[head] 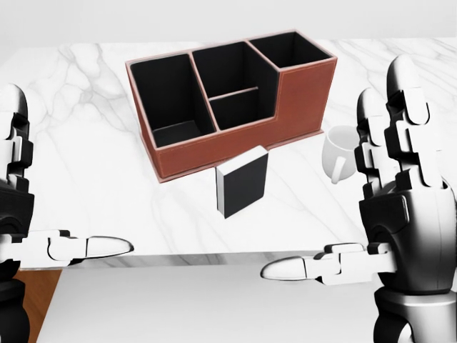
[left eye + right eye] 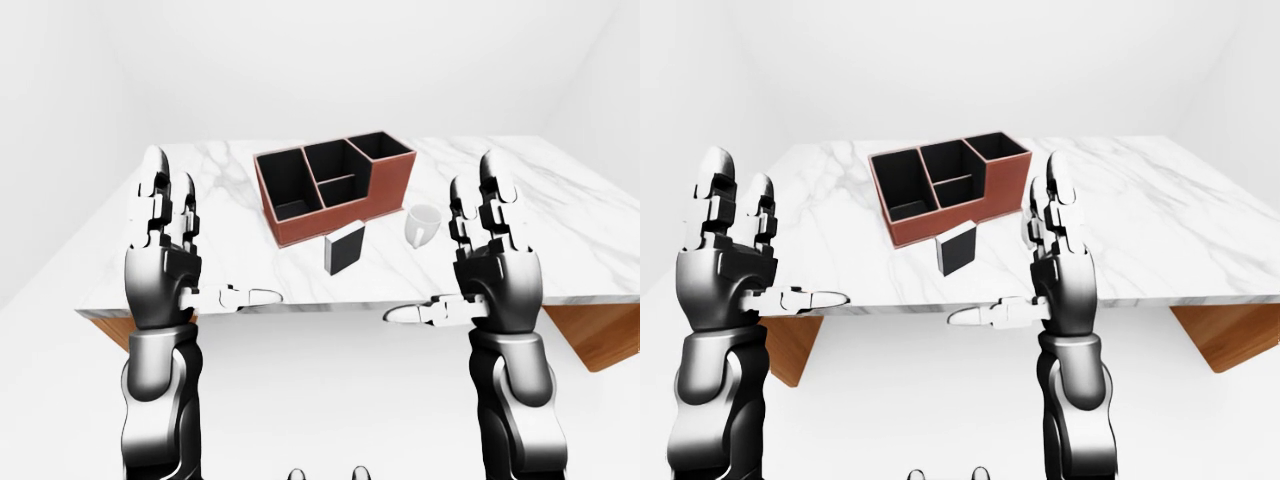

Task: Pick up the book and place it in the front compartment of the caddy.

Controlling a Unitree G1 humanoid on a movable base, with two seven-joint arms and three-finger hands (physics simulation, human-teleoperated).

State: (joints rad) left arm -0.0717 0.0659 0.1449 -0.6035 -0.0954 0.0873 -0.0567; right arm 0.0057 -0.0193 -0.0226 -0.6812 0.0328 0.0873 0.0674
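A small black book (image 1: 242,181) with a white top edge stands upright on the marble table (image 1: 86,157), just below the caddy in the head view. The brown caddy (image 1: 228,96) has several black compartments, all looking empty. My left hand (image 2: 175,235) is raised at the left, fingers up and open, empty. My right hand (image 2: 490,245) is raised at the right, open and empty. Both hands are apart from the book, near the table's near edge.
A white mug (image 1: 340,153) lies or stands right of the book, partly behind my right hand. The table's wooden base (image 2: 600,335) shows under the right edge. White walls and floor surround the table.
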